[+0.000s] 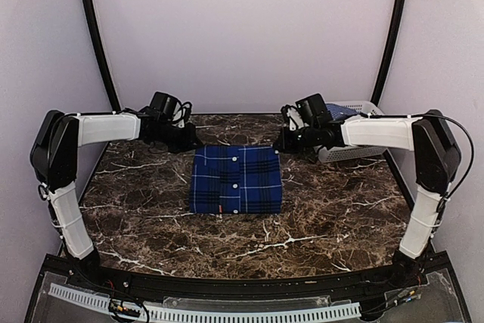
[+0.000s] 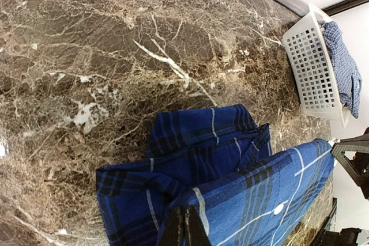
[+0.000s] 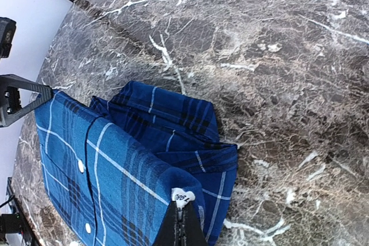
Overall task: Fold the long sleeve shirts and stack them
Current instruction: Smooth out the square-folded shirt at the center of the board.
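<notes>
left gripper [image 2: 187, 227] pinching corner of plaid shirt [image 2: 230, 188] farthest from basket [image 2: 314, 67], fingers pressed together | right gripper [image 3: 181, 226] pinching the corner nearest basket | shirt partly lifted just left of basket | paired grip likely keeps next fold square | lighter shirt [image 2: 345, 61] inside basket

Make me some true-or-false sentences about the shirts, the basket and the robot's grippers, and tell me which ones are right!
1. The dark plaid shirt is partly lifted off the marble table. True.
2. Both grippers are wide open above the shirt. False: the left gripper and the right gripper are each shut on a far corner of the dark plaid shirt.
3. The basket is empty. False: a lighter blue shirt sits in it.
4. The basket stands at the far right of the table. True.
</notes>
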You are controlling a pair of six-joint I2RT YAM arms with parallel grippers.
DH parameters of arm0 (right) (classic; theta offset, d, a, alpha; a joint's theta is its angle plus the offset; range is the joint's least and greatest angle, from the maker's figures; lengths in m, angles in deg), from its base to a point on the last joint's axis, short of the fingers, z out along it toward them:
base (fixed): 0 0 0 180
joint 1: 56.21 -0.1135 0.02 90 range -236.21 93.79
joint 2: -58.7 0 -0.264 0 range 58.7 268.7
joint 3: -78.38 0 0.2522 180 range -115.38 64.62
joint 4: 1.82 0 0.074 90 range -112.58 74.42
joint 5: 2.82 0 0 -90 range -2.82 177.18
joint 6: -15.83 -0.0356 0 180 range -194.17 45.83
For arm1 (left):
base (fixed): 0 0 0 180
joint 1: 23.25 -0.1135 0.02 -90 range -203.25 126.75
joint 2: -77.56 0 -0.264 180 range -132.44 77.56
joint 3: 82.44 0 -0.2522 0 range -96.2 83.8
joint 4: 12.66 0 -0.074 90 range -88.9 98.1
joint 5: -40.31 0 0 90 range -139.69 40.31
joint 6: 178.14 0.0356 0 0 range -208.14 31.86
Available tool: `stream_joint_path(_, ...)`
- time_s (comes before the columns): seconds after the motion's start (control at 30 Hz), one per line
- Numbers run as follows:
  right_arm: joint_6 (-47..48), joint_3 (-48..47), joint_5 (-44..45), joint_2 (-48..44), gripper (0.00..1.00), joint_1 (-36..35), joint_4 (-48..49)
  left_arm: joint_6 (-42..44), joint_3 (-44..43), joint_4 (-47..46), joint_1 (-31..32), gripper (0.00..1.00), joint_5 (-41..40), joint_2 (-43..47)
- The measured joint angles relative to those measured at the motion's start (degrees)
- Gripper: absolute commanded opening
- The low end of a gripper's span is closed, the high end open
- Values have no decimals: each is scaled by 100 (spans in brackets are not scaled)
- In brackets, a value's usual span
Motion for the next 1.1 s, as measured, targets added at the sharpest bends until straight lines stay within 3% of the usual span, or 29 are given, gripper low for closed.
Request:
stream_joint_path(0.13, 79, -85, 146, 188, 0, 35, 90, 0, -24, -341, -44, 0, -22, -164)
stream_joint_path(0.27, 151, -754, 188, 1069, 0, 205, 234, -2, -389, -695, -188, 0, -42, -885)
stream_joint_path(0.47, 170, -2210, 240, 2780, 0, 511, 245, 63, -1777, -791, -313, 0, -66, -2420)
stream_joint_path(0.7, 170, -3215, 282, 3381, 0, 566, -129, 9, -2472, -588, -313, 0, -216, -2938)
stream_joint_path(0.83, 168, -2664, 293, 3143, 0, 535, 116, -170, -2216, -708, -313, 0, -234, -2830)
stream_joint_path(1.1, -83, 433, 98, 1156, 0, 72, 780, -542, 238, -1128, 57, 0, -105, -1248)
